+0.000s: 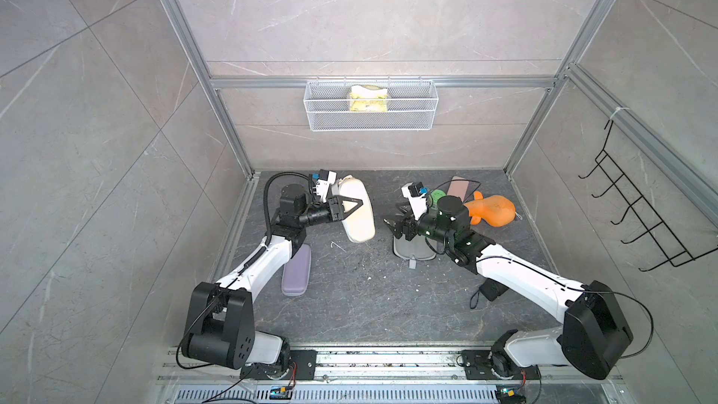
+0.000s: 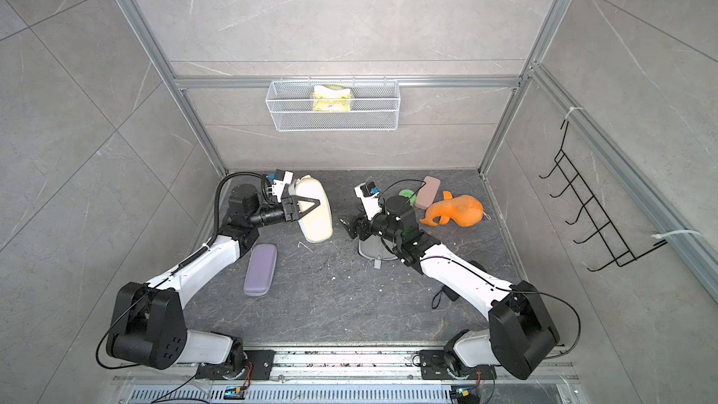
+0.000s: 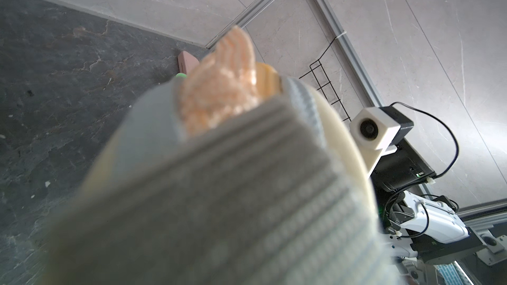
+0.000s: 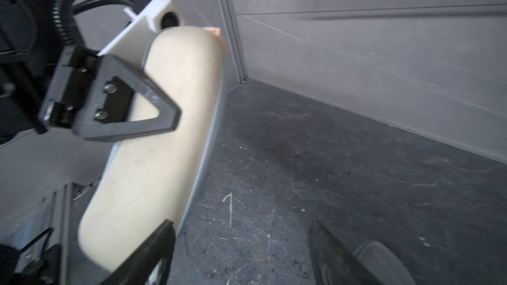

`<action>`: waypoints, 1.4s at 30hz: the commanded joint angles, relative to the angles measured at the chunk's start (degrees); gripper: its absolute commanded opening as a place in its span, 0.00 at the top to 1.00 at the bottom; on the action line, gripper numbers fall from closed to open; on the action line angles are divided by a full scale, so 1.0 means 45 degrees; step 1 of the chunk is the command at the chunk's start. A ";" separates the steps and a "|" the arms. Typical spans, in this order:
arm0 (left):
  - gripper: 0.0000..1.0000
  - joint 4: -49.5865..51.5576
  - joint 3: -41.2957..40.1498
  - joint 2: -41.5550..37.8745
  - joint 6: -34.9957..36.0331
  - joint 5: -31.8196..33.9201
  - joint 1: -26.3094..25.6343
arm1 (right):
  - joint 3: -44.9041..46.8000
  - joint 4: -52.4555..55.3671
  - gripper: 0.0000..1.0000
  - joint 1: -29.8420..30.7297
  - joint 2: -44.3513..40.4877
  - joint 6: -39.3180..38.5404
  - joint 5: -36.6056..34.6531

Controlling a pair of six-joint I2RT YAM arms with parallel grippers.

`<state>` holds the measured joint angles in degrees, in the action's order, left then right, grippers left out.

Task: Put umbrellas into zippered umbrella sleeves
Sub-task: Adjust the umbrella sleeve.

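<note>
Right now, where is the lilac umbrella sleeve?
In both top views the lilac sleeve lies flat on the floor on the robot's left, beside the left arm's white forearm, nearer the arm bases than the cream sleeve.

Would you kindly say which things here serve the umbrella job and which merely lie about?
Job: cream hard-shell zippered case; pale fabric umbrella inside it; lilac oblong case; open grey-lined case.
Idle: orange plush toy; flat pink case.

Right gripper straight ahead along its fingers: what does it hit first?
Probably the cream sleeve clamped in the left gripper. In the right wrist view its end overlaps one finger of the open right gripper; between them only bare floor shows. Depth is unclear, so it may just graze past.
</note>
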<state>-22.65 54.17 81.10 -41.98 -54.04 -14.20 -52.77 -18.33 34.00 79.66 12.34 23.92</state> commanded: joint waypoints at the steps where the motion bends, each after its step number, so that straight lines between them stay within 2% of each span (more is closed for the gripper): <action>1: 0.83 -0.1948 0.0732 0.0071 -0.0272 -0.1030 0.0002 | 0.0680 -0.1541 0.15 0.0055 0.0407 0.3227 0.2950; 6: 0.77 -0.3071 0.0658 0.0239 -0.1102 -0.1559 -0.0392 | 0.0403 -0.2705 0.14 0.0054 0.1449 0.4213 0.4176; 10: 0.74 -0.3997 0.0587 0.0384 -0.1676 -0.1740 -0.0736 | 0.0330 -0.5004 0.18 0.0171 0.2516 0.5582 0.5443; 14: 0.70 -0.5782 0.0483 0.0703 -0.2950 -0.1809 -0.1048 | 0.0753 -0.6101 0.22 0.0174 0.2774 0.6008 0.4887; 16: 0.65 -0.5972 0.0506 0.0786 -0.3120 -0.1742 -0.1155 | 0.0738 -0.6714 0.23 0.0160 0.2900 0.6436 0.5023; 20: 0.54 -0.5375 0.0609 0.0754 -0.2909 -0.1432 -0.1196 | 0.0615 -0.7137 0.35 0.0177 0.3073 0.6670 0.4788; 21: 0.46 -0.4921 0.0667 0.0682 -0.2731 -0.1294 -0.1186 | 0.0570 -0.7128 0.39 0.0165 0.3121 0.6699 0.4653; 23: 0.35 -0.3745 0.0771 0.0379 -0.2135 -0.0762 -0.1163 | 0.0575 -0.7173 0.49 0.0162 0.3196 0.6892 0.4300; 26: 0.27 -0.2657 0.0427 -0.0207 -0.1565 0.0598 -0.0976 | 0.0777 -0.7403 0.57 0.0166 0.3071 0.7121 0.3498; 33: 0.25 -0.3390 -0.1692 -0.1300 -0.2732 0.3024 -0.0242 | 0.1072 -0.7235 0.73 0.0172 0.2438 0.6676 0.2214; 36: 0.25 -0.4265 -0.2182 -0.1174 -0.3202 0.3329 -0.0493 | 0.1124 -0.7253 0.75 0.0178 0.2356 0.6730 0.1823; 42: 0.24 -0.3907 -0.1662 -0.0324 -0.2814 0.3362 -0.1215 | 0.1076 -0.7258 0.75 0.0449 0.2203 0.6927 0.1640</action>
<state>-37.76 44.40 78.48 -55.11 -39.90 -18.70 -47.22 -46.96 35.05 93.03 43.59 32.73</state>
